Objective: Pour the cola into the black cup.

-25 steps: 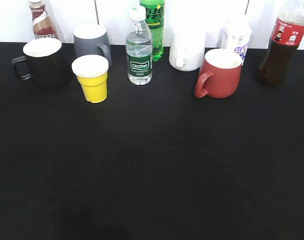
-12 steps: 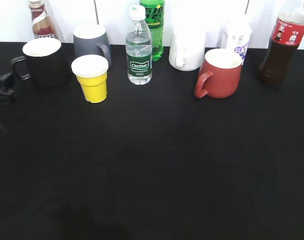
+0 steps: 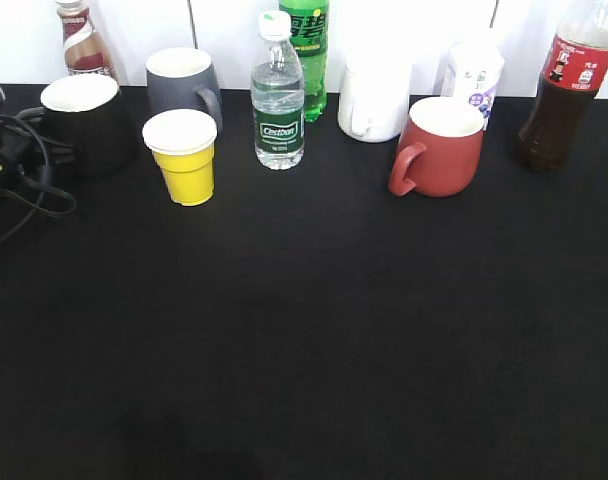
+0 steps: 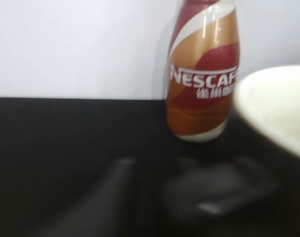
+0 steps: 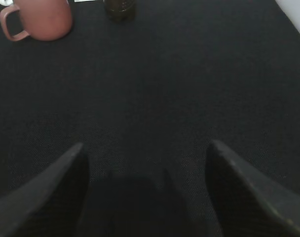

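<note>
The cola (image 3: 564, 90) stands at the far right back of the black table; its base shows at the top of the right wrist view (image 5: 119, 7). The black cup (image 3: 84, 125) with white inside stands at the back left; its rim shows at the right of the left wrist view (image 4: 278, 103). My left gripper (image 3: 24, 130) is at the cup's handle side and hides the handle. It is blurred in its own view (image 4: 155, 182). My right gripper (image 5: 145, 148) is open and empty above bare table, well short of the cola.
Along the back stand a Nescafe bottle (image 3: 84, 45), grey mug (image 3: 181, 85), yellow paper cup (image 3: 186, 160), water bottle (image 3: 278, 100), green soda bottle (image 3: 309, 50), white mug (image 3: 374, 100), red mug (image 3: 442, 145) and white carton (image 3: 474, 75).
My left arm has come in from the left edge and moved up to the black cup's handle. The cup has shifted slightly left. Nothing else moved.
</note>
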